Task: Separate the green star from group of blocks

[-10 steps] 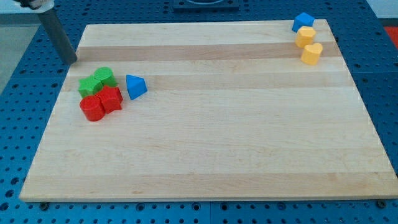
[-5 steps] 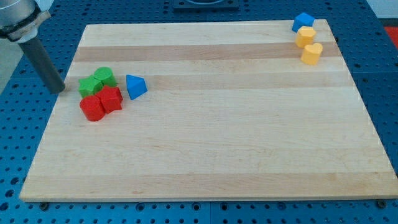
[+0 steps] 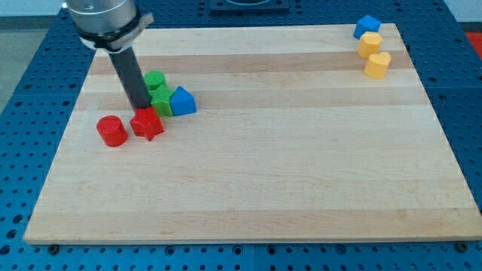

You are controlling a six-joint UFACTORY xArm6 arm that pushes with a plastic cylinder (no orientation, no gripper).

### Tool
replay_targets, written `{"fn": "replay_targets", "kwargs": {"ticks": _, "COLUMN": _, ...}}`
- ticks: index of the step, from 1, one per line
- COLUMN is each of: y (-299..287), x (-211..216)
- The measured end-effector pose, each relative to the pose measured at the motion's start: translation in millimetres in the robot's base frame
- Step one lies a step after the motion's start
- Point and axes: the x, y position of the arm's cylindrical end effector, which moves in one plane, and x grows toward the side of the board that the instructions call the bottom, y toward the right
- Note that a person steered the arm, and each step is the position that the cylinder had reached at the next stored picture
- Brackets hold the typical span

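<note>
My tip (image 3: 142, 108) rests on the board at the view's left, touching the left side of the green star (image 3: 161, 101). The green star sits pressed against a blue triangular block (image 3: 181, 101) on its right and a green round block (image 3: 154, 80) just above it. A red star-like block (image 3: 147, 124) lies just below my tip. A red cylinder (image 3: 112, 131) stands apart to its left.
At the view's top right corner of the wooden board (image 3: 263, 165) a blue block (image 3: 367, 26), a yellow block (image 3: 370, 44) and a yellow heart-like block (image 3: 377, 65) sit in a line.
My tip swept from off the board's left edge rightward into the cluster. The two green blocks and the blue block were pushed right and up; the red blocks split apart.
</note>
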Motion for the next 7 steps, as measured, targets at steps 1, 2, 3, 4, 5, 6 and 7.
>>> {"fn": "replay_targets", "kwargs": {"ticks": 1, "y": 7, "x": -10}}
{"fn": "replay_targets", "kwargs": {"ticks": 2, "y": 34, "x": -11}}
{"fn": "replay_targets", "kwargs": {"ticks": 3, "y": 63, "x": -24}}
{"fn": "replay_targets", "kwargs": {"ticks": 4, "y": 97, "x": -34}}
{"fn": "replay_targets", "kwargs": {"ticks": 5, "y": 124, "x": -46}}
{"fn": "replay_targets", "kwargs": {"ticks": 6, "y": 127, "x": -58}}
{"fn": "replay_targets", "kwargs": {"ticks": 7, "y": 130, "x": -70}}
